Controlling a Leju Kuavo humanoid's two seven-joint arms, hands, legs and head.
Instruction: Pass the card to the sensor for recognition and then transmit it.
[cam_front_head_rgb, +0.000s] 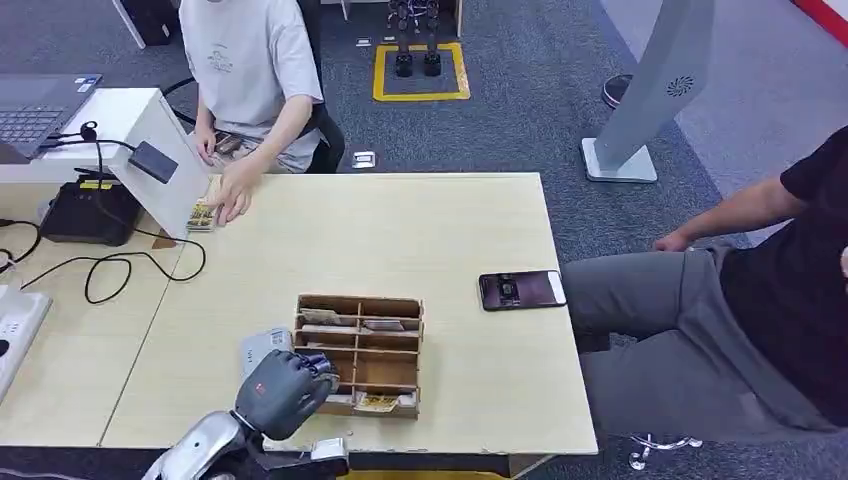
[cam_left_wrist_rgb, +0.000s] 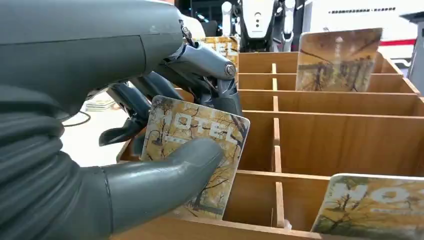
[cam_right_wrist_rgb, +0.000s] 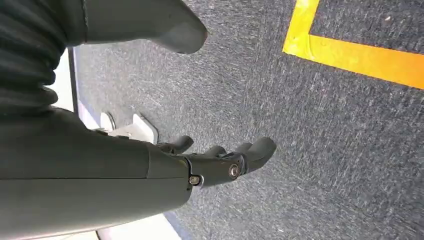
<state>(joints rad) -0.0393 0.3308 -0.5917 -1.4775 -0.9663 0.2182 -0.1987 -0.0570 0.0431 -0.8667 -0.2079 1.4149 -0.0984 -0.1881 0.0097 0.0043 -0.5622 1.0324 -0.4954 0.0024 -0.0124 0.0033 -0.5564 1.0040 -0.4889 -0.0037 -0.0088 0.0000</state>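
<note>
Left hand (cam_left_wrist_rgb: 150, 145) pinches a card (cam_left_wrist_rgb: 200, 150) between thumb and fingers at the wooden box (cam_front_head_rgb: 385, 345) on the table (cam_front_head_rgb: 400, 230). Right hand (cam_right_wrist_rgb: 200, 165) hangs over carpet, fingers apart, holding nothing.

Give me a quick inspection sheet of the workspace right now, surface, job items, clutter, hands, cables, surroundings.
Surface: light wooden table, mostly bare.
Job's things: wooden card box with divided slots near the front edge; hotel card pinched by the left hand at the box; sensor on a white stand at far left.
Clutter: black phone; small card stack under a person's hand.
Hands: right hand hangs over carpet, holding nothing.
Cables: black cable looped at left.
Surroundings: two seated people; yellow floor marking.
</note>
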